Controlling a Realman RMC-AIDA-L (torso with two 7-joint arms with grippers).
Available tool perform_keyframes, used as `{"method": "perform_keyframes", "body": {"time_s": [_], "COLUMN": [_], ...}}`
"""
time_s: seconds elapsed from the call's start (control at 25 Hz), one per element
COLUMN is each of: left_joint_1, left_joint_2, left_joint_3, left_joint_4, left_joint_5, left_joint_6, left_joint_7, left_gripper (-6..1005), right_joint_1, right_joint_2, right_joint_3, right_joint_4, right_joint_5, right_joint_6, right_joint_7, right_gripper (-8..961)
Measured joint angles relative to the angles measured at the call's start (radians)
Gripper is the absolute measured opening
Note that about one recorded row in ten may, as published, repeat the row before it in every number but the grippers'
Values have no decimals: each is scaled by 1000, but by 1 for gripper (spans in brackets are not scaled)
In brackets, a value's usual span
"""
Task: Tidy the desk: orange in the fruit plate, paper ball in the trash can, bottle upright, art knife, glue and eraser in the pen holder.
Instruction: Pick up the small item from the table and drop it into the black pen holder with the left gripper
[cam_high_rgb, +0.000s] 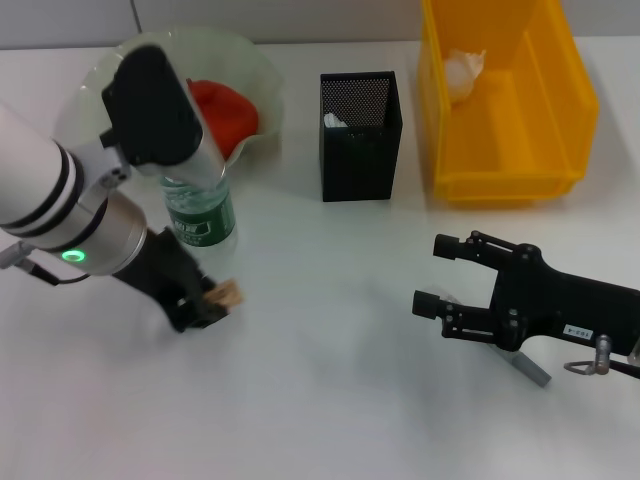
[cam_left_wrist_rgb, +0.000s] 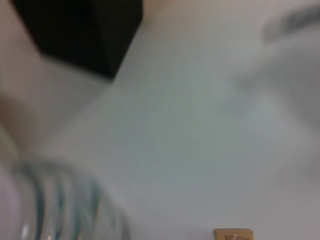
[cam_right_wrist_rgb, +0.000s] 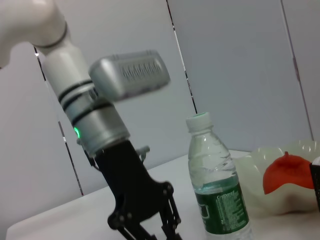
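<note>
The head and right wrist views show the bottle (cam_right_wrist_rgb: 216, 182) upright; right pincer (cam_high_rgb: 436, 274) wide, left pincer (cam_high_rgb: 205, 303) partly closed on a small wooden block.

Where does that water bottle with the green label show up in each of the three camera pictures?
Head view: the water bottle stands upright at the left, partly behind the left arm, in front of the fruit plate.
Left wrist view: only a blurred ribbed clear body at the lower corner, probably the bottle.
Right wrist view: it stands upright near the middle, cap on, beside the left gripper.
Shared landmark: the black pen holder, also in the left wrist view.
</note>
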Motion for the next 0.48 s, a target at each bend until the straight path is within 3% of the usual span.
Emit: {"method": "perform_keyframes", "body": {"time_s": [0.16, 0.2, 0.48], "left_joint_1": [20, 28, 25], "left_joint_2": [1, 1, -1], "left_joint_3": [-22, -42, -76], "left_joint_4": [70, 92, 74], "left_joint_5": [-85, -157, -331], "left_joint_6": [3, -3, -101], "left_joint_7": [26, 61, 144], "left_gripper": [276, 276, 277], "right_joint_1": [2, 3, 18], "right_joint_2": [0, 1, 2], "right_joint_3": [-6, -7, -4], "right_joint_4": [11, 15, 47], "right_joint_5": [0, 0, 0], "right_joint_6": [15, 22, 43], "right_joint_7": [0, 0, -1], "right_gripper": [832, 832, 832]}}
